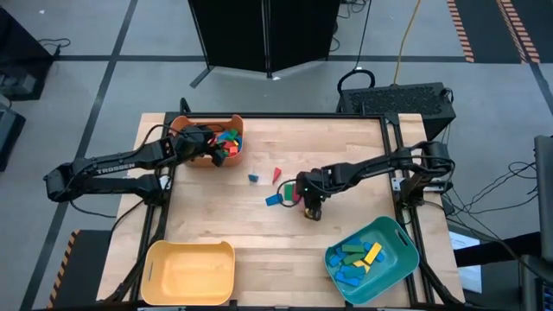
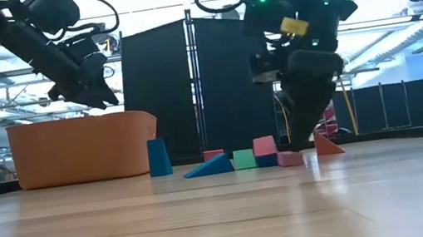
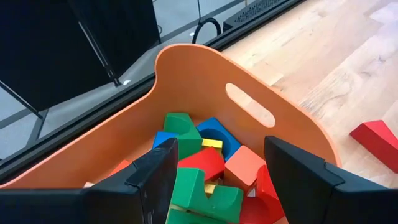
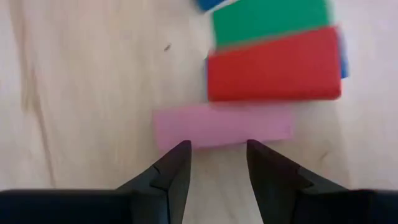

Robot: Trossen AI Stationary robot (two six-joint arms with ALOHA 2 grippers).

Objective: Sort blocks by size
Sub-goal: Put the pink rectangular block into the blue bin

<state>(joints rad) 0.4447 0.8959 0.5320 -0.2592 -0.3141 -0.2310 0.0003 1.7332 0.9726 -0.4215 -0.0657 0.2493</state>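
Two views differ: we see right gripper [image 4: 217,163] open above pink block [image 4: 222,126]; left gripper [image 3: 217,177] open over orange bin [image 3: 186,81].

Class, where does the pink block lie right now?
The pink block lies flat on the table mid-right in the high view, just ahead of the right gripper, beside a red block with a green block beyond.

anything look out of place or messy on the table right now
A handful of loose blocks lie scattered mid-table, outside all three bins; the right claw hangs over a pink block there. The yellow bin holds nothing visible. No damage shows.
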